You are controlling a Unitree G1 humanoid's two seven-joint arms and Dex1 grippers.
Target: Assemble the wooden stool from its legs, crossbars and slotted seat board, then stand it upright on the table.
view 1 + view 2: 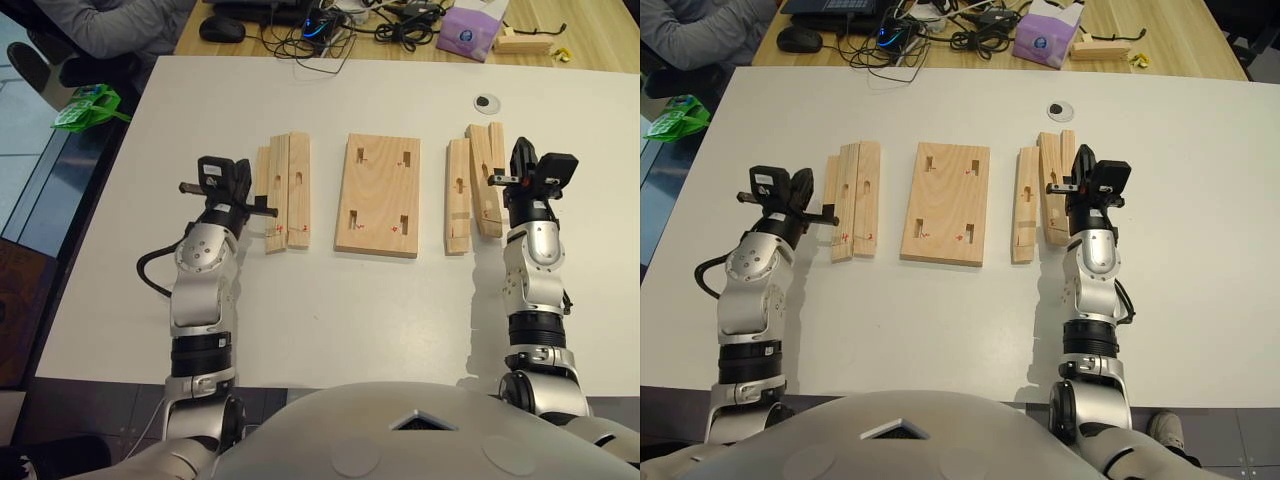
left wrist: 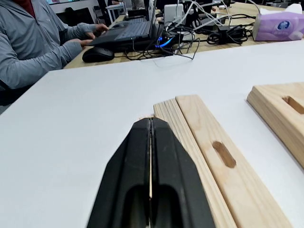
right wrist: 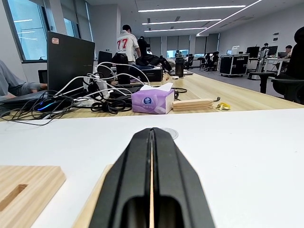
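Nothing is joined yet, I judge: the slotted seat board (image 1: 378, 195) is lying flat mid-bench (image 1: 330, 300). For a clean first pick I am planning to spread one tool's fingers and straddle an outer piece across its narrow sides. Both forearms are lying forward and low, the left tool (image 2: 151, 124) beside the left stack (image 1: 285, 190) and the right tool (image 3: 152, 133) at the right stack (image 1: 475, 190)'s outer edge. Both are pinched together and empty.

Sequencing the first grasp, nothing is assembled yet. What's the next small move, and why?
Probably open the left gripper: it is shut on nothing, tip beside the pale slotted wooden leg pieces lying flat on the white table. The right gripper is shut too, and the rectangular slotted wooden seat board lies bare between the piles.
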